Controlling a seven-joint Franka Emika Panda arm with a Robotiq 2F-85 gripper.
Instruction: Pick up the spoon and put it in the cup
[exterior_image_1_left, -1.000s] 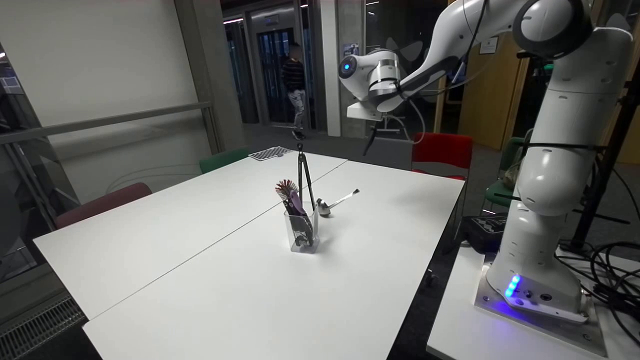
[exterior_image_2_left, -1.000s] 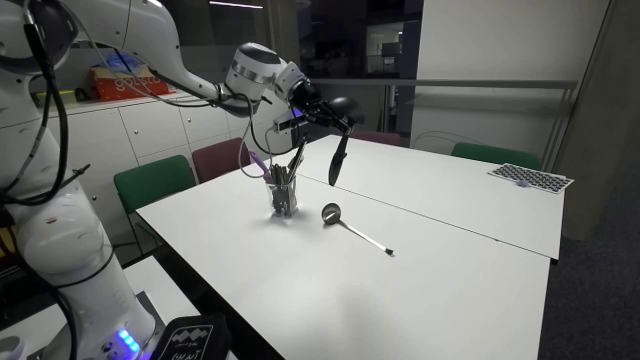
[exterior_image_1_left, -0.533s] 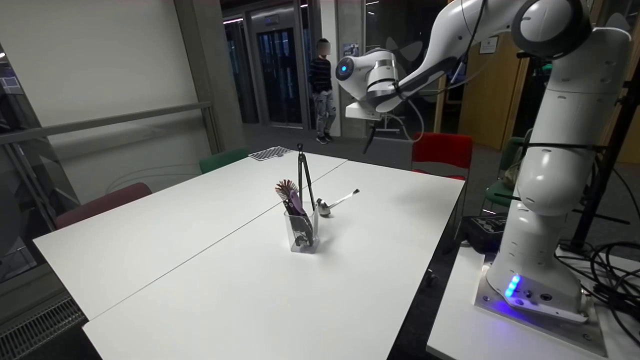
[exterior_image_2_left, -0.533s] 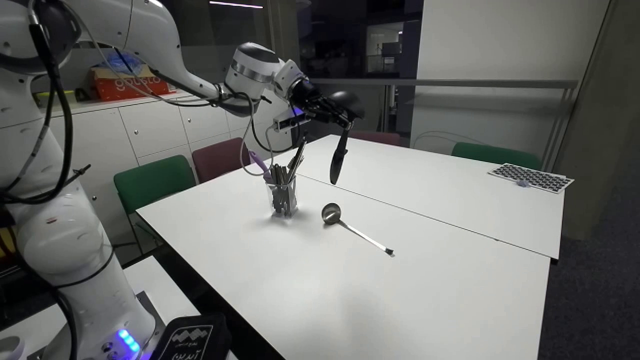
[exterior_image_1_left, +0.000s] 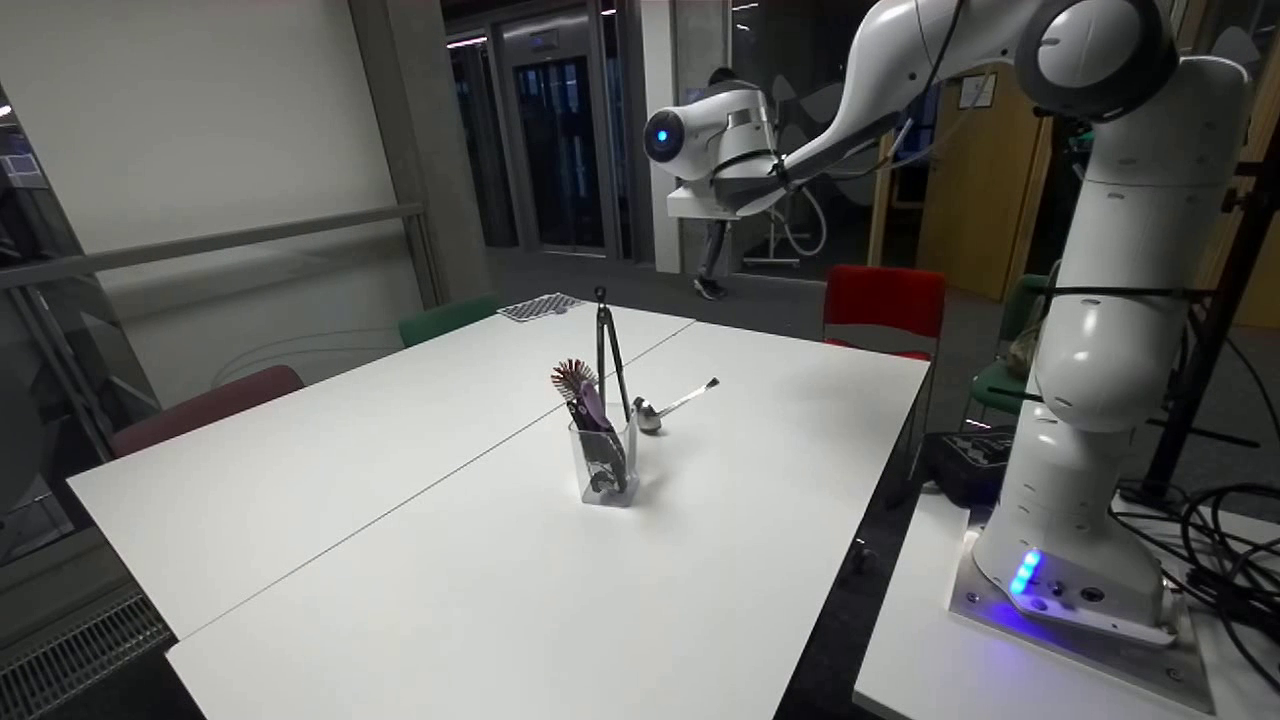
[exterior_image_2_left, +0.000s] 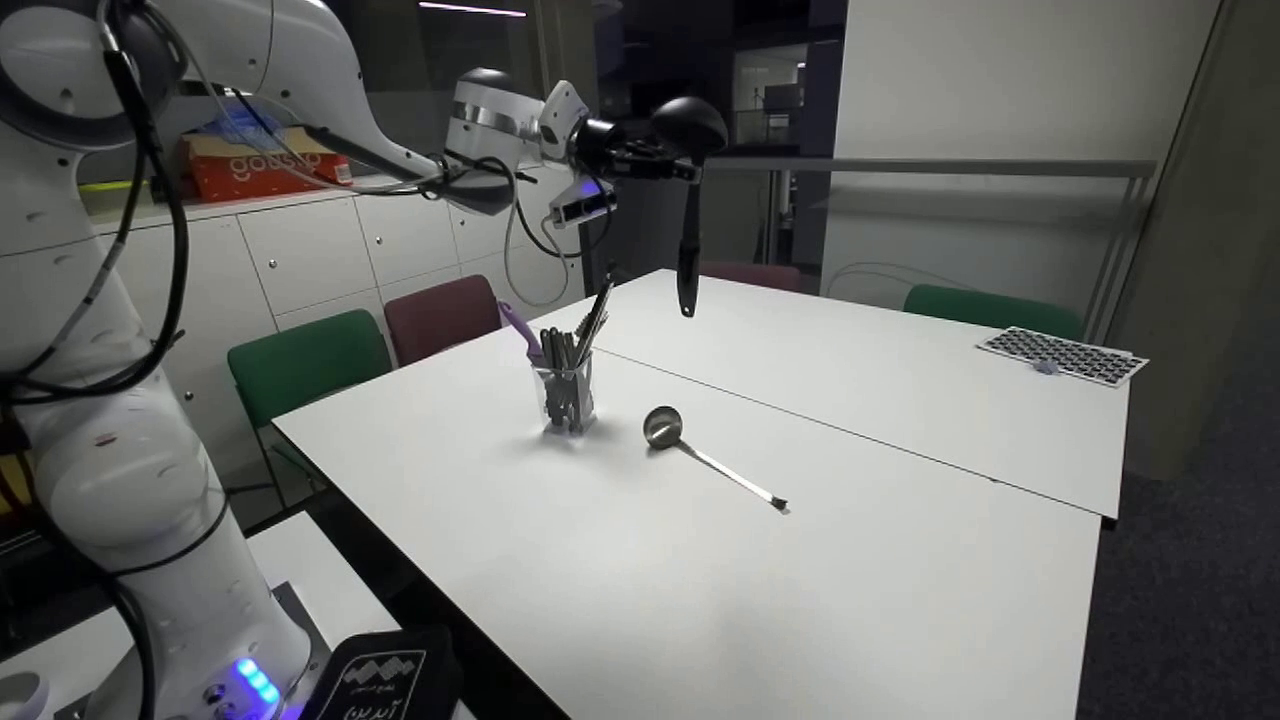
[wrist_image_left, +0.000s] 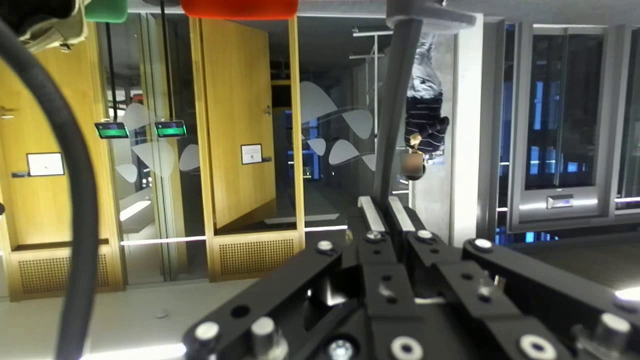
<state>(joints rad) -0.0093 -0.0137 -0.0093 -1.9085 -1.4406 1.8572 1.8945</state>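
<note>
A: Edges and room first.
B: Spoon (exterior_image_2_left: 712, 462) lies on the bench (exterior_image_1_left: 400, 570), well inside its edges. Bowl end near the cup (exterior_image_1_left: 585, 465) but apart from it; handle points away, with broad white surface spreading on both sides in an exterior view. Patterned sheet (exterior_image_2_left: 1062, 357) lies at the bench edge, near a corner. A maroon chair (exterior_image_2_left: 440, 318) and a green chair (exterior_image_2_left: 310, 365) stand along another edge.
A: Cup?
B: Upright on the bench, well inside the edges, packed with tools (exterior_image_2_left: 566, 352). Brush (exterior_image_1_left: 573, 378), purple handle (exterior_image_1_left: 592, 403) and a tall dark tool (exterior_image_1_left: 601, 350) rise above its rim.
A: State of the fingers (wrist_image_left: 371, 216)?
B: Wrist view, upside down: together, clamped on the shaft of a black ladle (exterior_image_2_left: 691, 230). Ladle is in the air, bowl uppermost, grip hanging nearly vertical. Height over the bench: cannot tell.
A: What differs from the earlier frame?
B: Arm (exterior_image_1_left: 745, 130) has risen and shifted slightly in both exterior views. Ladle hangs higher and straighter than in that frame, where its grip slants. Person (wrist_image_left: 425, 117), inverted in the wrist view, is now partly covered by the arm in an exterior view. Spoon and cup have not shifted.
</note>
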